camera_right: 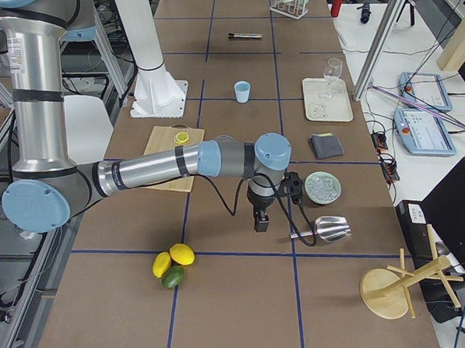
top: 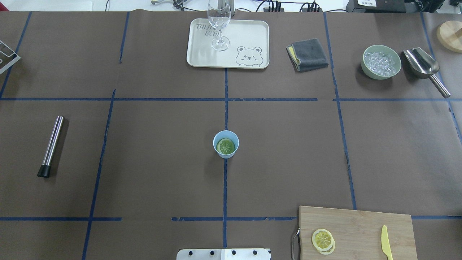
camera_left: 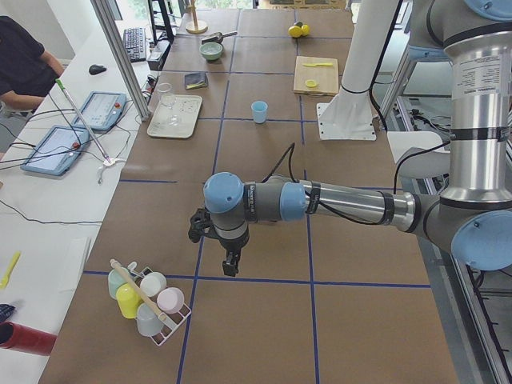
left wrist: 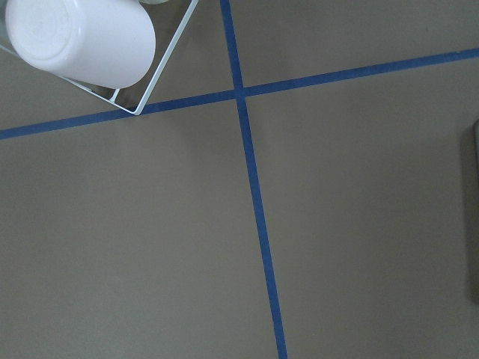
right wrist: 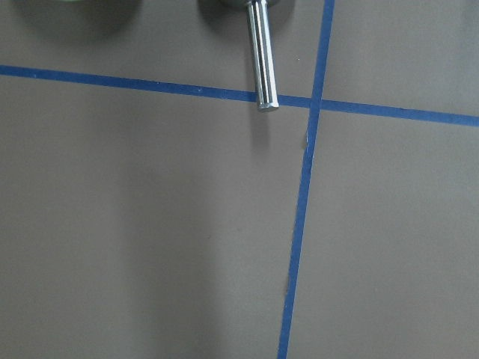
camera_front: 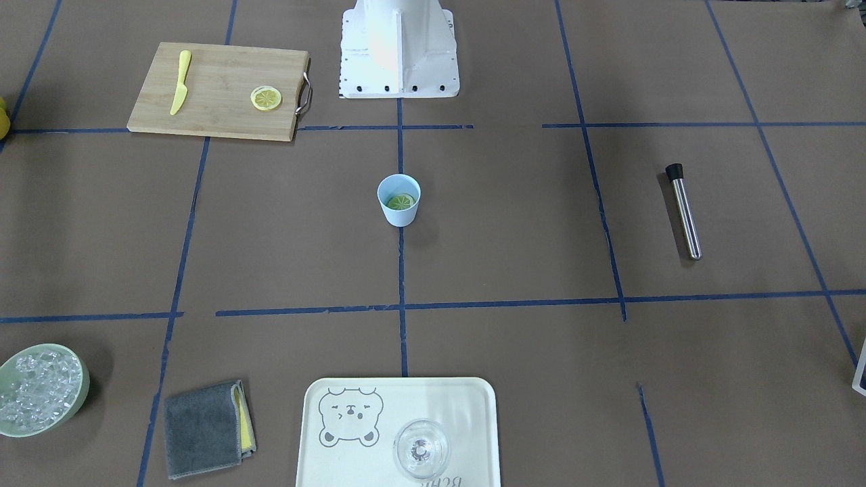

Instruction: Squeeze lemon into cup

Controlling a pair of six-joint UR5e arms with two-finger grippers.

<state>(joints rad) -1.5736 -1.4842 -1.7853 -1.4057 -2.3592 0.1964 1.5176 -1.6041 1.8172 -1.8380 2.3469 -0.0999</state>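
the left gripper (camera_left: pixel 230 266) hangs fingers-down over bare table at its own end of the workspace, and the right gripper (camera_right: pixel 260 219) does the same at the opposite end. each shows only in a side view, so whether either is spread or closed cannot be told. neither wrist camera shows anything held below it.

the lemon (top: pixel 226 146), a thin slice with its segments showing, lies flat inside the cup (camera_front: pixel 398 213), well apart from both grippers and roughly midway between them. the cup stands upright on the centre tape line, a spot either arm looks able to reach. with the slice at the bottom of the cup, the task looks finished or close to it, and the arms' wide stance reads as a resting pose that keeps the middle open to the cameras.

on the right gripper's side, close to the robot's base, the cutting board (top: pixel 361 227) carries a spare slice (top: pixel 322 238) and the yellow knife (top: pixel 386 242), likely staged there as that arm's supply. just beside the right gripper are the bowl of ice (top: pixel 379 76) and the steel scoop (top: pixel 422 63), whose handle tip shows in its wrist view. on the left gripper's side lies a steel muddler (top: pixel 52 144), flat on the table between that gripper and the cup. near the left gripper stands a wire rack of cups (camera_left: pixel 148 308). across the table from the robot, a tray (top: pixel 202 54) holds a stemmed glass (top: pixel 219 21), with a folded grey cloth (top: pixel 308 54) near it.
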